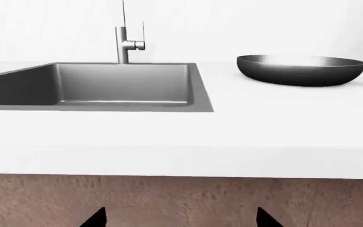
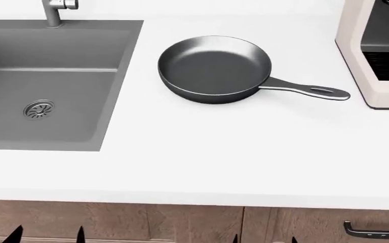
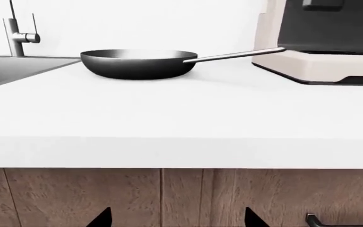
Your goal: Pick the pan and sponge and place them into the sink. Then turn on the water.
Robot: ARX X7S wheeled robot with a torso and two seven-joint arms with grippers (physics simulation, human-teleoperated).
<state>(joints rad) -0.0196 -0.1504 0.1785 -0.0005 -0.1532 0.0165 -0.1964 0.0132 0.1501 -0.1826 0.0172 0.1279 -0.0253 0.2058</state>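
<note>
Sink (image 2: 59,81) first, since it's the biggest thing we've got: dark grey basin sunk into the white counter (image 2: 215,157), round metal drain (image 2: 38,109) on its floor, faucet (image 1: 126,45) standing at the back edge. Nothing's lying in the basin as far as our views reach, though the head view cuts off its far left part.

Next down in size is the beige appliance (image 2: 377,55) at the counter's right end, then the pan (image 2: 215,68), sitting flat on the counter between sink and appliance, near the sink's right edge but not touching it. Its thin handle (image 2: 309,91) points toward the appliance and stops just short of it.

Below the counter we see brown wood cabinet fronts (image 3: 74,198) with a dark pull handle (image 2: 377,231).

Smallest bits: our left gripper (image 1: 180,220) and right gripper (image 3: 176,218) both hang low in front of the cabinets, fingertips spread apart with nothing between them, well away from the pan.
</note>
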